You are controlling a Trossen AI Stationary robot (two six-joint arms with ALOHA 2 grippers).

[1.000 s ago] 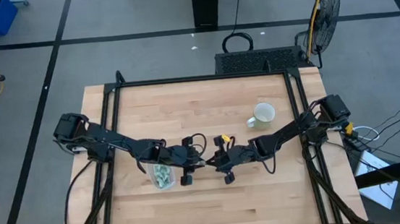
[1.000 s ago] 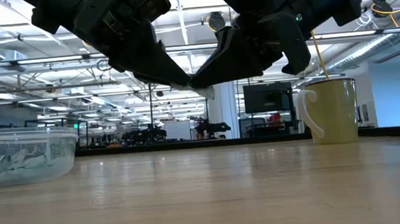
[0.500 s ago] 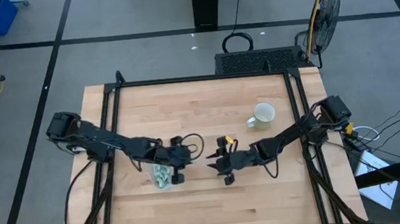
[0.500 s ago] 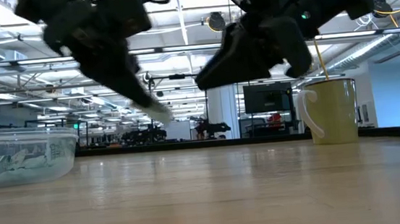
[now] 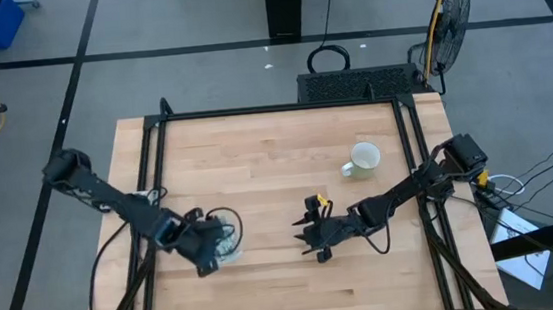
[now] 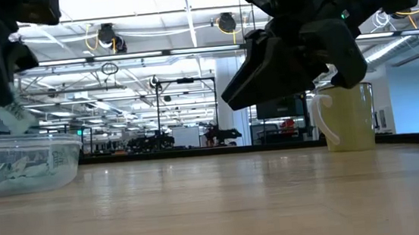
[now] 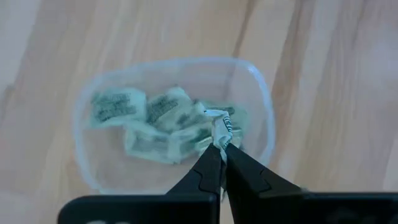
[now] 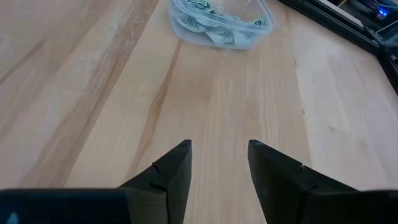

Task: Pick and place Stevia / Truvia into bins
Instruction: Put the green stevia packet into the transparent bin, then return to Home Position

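Observation:
The clear bin (image 5: 227, 242) stands on the left half of the table and holds several pale green and white packets (image 7: 158, 121). My left gripper (image 7: 219, 149) hovers over the bin (image 7: 266, 127), shut on one more packet (image 7: 219, 127). In the low view that packet (image 6: 14, 115) hangs just above the bin's rim (image 6: 21, 140). My right gripper (image 8: 219, 155) is open and holds nothing. It hangs over bare wood near the table's middle (image 5: 312, 245), with the bin (image 8: 217, 22) farther off toward the table's left. My left gripper pinches a single packet between its two fingertips (image 7: 208, 163), by the packet's near end (image 7: 221, 142). The fingers come from above, pointing down at a slant. The packet sticks out beyond the tips, lifted clear over the bin's inside.
A white mug (image 5: 362, 158) stands on the right half of the table toward the far edge, and shows in the low view (image 6: 344, 117) behind my right gripper (image 6: 282, 73). A black frame (image 5: 272, 108) runs round the tabletop. Bare wood (image 5: 288, 284) lies along the near edge.
My left gripper has drawn away from my right gripper at the table's middle, swinging toward the table's left and near edge to a spot over the bin, carrying the packet. My right gripper has shifted slightly toward the near edge.

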